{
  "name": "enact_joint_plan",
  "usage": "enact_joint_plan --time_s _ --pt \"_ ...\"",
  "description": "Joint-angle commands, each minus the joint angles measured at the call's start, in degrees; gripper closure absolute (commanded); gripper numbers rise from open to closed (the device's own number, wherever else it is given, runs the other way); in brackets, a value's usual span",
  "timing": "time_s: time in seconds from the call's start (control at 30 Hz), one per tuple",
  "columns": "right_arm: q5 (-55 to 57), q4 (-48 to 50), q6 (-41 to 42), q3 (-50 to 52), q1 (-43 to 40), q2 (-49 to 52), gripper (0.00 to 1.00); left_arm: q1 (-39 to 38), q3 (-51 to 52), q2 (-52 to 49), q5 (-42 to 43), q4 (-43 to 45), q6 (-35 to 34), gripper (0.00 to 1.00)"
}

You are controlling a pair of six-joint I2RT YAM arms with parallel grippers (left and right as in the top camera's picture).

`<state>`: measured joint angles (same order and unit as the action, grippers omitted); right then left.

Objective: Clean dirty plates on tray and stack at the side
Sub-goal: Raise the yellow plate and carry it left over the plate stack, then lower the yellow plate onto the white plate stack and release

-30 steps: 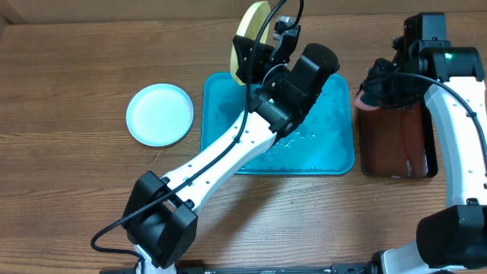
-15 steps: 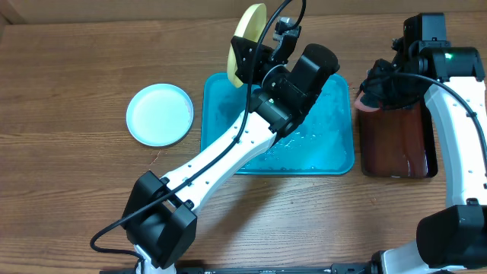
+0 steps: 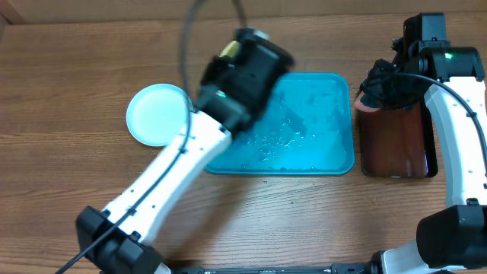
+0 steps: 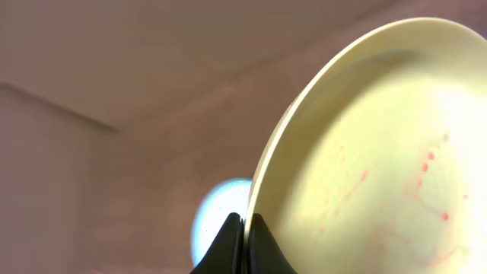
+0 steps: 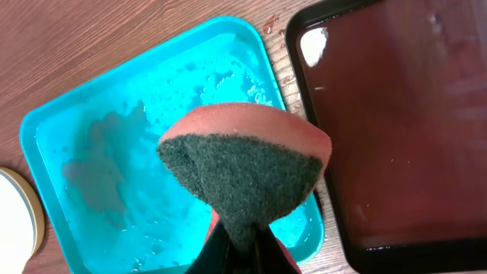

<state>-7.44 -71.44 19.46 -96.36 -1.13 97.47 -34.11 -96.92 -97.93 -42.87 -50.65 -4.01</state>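
The pale yellow plate, marked with small red smears, was held by its rim in the left gripper, whose jaws were clenched on it. From overhead the plate was hidden under the blurred left arm, which reached over the left edge of the teal tray. The tray floor was wet with droplets. The light blue plate lay flat on the wooden table, just left of the tray. At the right, the right gripper grasped a sponge, green face showing, above the far end of the dark tray.
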Motion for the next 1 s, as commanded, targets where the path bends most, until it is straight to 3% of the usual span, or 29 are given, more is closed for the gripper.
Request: enact_joint_plan --time_s 0.0,0.17,0.37,0.67,0.8,0.97 --pt "0.35 0.09 0.09 -1.22 -0.24 -1.66 0.96 7.23 -1.22 2.91 19.54 -2.19 -9.66 0.96" --pt "0.35 -0.04 0.11 -1.22 -0.24 -1.66 0.96 21.07 -1.22 4.33 37.81 -6.47 -10.82 0.96" --pt "0.35 -0.02 0.11 -1.2 -0.24 -1.68 0.96 35.21 0.94 4.31 47.04 -9.31 -9.57 0.96" --pt "0.37 0.24 0.09 -1.22 -0.24 -1.66 0.96 47.91 14.93 4.31 50.71 -0.07 -10.73 0.96" --pt "0.37 0.15 0.09 -1.22 -0.24 -1.66 0.96 50.38 22.1 4.24 45.16 6.03 -18.45 0.96" --pt "0.35 0.15 0.09 -1.2 -0.24 -1.66 0.96 51.08 30.34 3.45 42.88 15.85 -19.61 0.96"
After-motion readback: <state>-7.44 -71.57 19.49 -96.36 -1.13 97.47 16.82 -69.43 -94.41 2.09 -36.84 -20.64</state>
